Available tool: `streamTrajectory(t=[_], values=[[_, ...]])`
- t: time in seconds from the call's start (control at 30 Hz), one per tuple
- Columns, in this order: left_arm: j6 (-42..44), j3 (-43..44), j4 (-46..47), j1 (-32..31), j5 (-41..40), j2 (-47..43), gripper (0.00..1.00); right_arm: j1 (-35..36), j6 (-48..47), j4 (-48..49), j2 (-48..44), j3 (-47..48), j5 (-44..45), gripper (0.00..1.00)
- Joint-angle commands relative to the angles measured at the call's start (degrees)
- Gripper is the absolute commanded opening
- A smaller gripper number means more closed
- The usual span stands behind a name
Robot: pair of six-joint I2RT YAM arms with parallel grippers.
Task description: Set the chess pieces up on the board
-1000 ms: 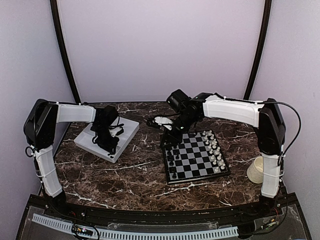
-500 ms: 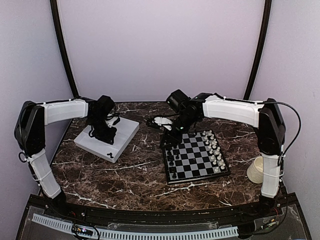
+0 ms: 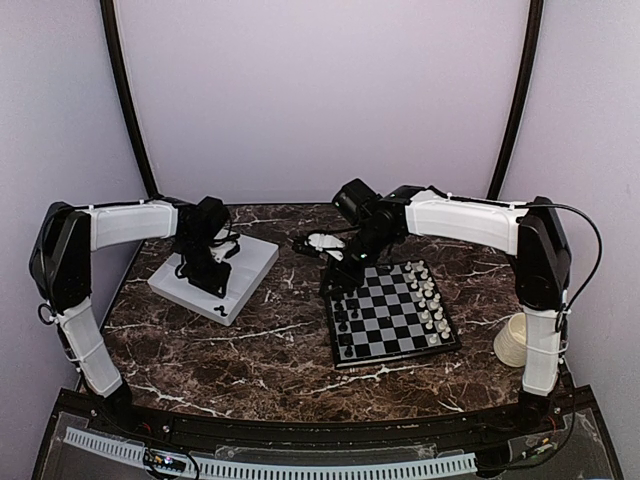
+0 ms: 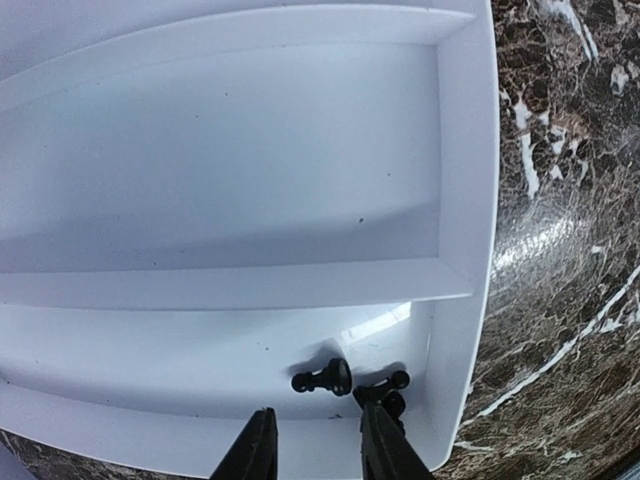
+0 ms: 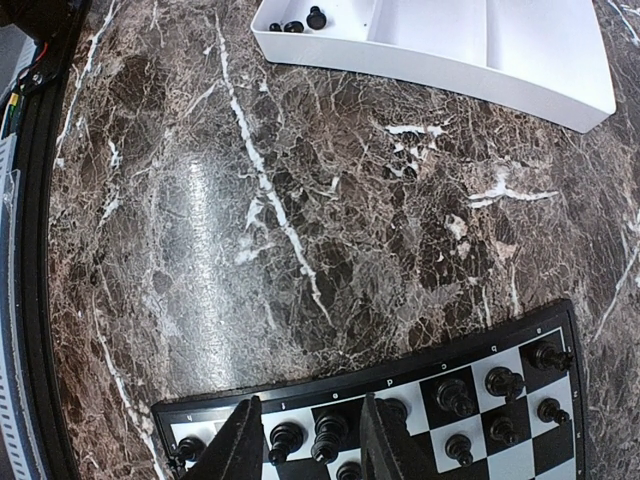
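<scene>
Tray [image 4: 462, 150] with three chess pieces [image 4: 322, 379] in one compartment; left pincer [image 4: 318, 425], right pincer [image 5: 312, 405] both apart.

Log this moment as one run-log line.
left gripper open above black pieces in tray | right gripper open over board edge

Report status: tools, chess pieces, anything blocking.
Left tool open, low over loose black pieces in the tray corner. Right tool open above placed black pieces at the board edge. No obstruction seen.
</scene>
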Motion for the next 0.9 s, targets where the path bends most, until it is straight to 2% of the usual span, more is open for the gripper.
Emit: streamTrajectory(t=[0.0,0.43,0.57,0.87], values=[[4.33,-2.29,-0.72,-0.80,0.32,-0.79,0.32,0.41,-0.16,0.25,-1.51,0.49,-0.45,0.34],[8.81,-3.20,-0.03,-3.76,-4.01,3.68,0.34,0.37,-0.60,0.31,-1.60,-0.39,-0.34,0.34],[9.24,-2.84,0.09,-4.08,-6.18,5.03,0.39,0.19,-0.60,0.28,-1.68,-0.55,-0.44,0.34],[8.31,-2.47,-0.67,-4.11,-8.75,7.63,0.31,0.06,-0.55,0.40,-1.16,-0.39,-0.89,0.34]])
